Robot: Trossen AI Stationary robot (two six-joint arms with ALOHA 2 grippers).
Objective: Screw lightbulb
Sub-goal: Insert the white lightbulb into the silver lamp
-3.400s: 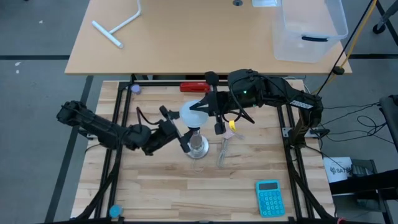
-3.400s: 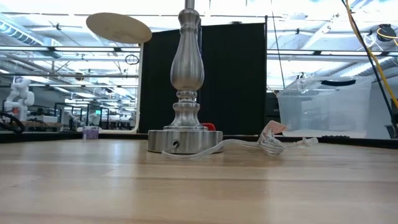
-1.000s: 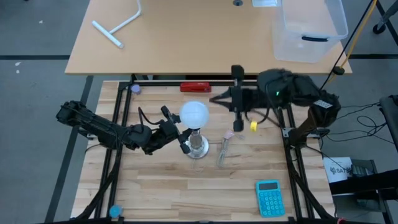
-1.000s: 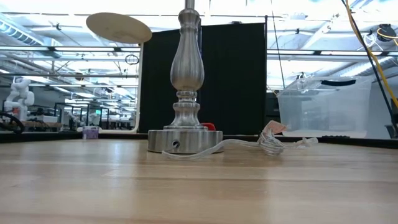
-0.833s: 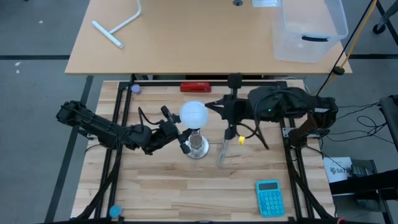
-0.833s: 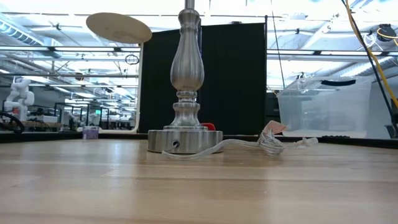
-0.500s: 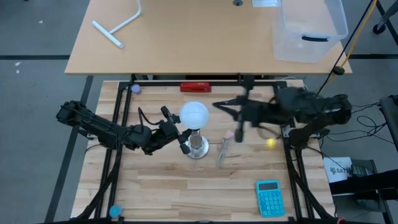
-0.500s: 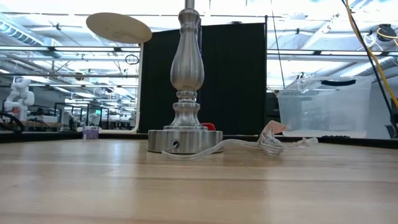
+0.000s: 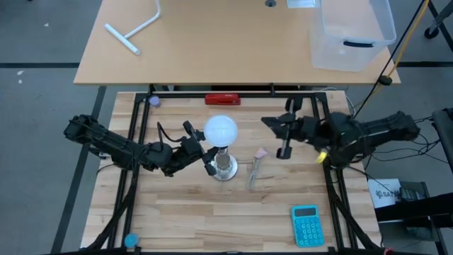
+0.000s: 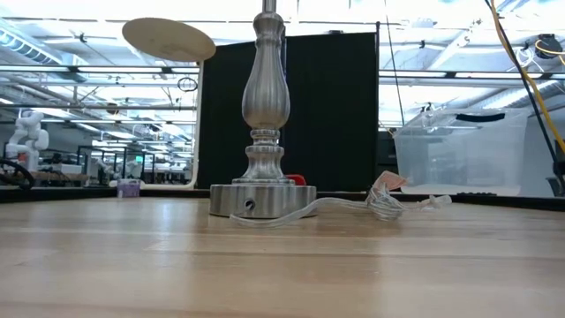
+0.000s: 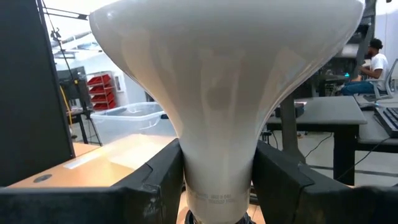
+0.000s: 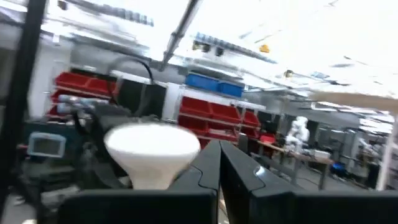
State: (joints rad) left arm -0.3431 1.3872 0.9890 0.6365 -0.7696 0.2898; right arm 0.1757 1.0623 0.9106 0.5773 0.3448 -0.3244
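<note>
Steadying the lightbulb (image 11: 217,93) by its neck, left gripper (image 9: 205,157) clamps it upright on the stand (image 10: 267,115); right gripper (image 9: 284,134), jaws closed, hovers apart.

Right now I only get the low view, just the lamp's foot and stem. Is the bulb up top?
Observer: Yes, the bulb sits upright on top of the lamp.
Operator: Is anything holding it?
Observer: The left hand grips its neck from both sides.
Operator: And the right hand?
Observer: The right hand is shut and empty, off to the lamp's right, clear of the bulb.
</note>
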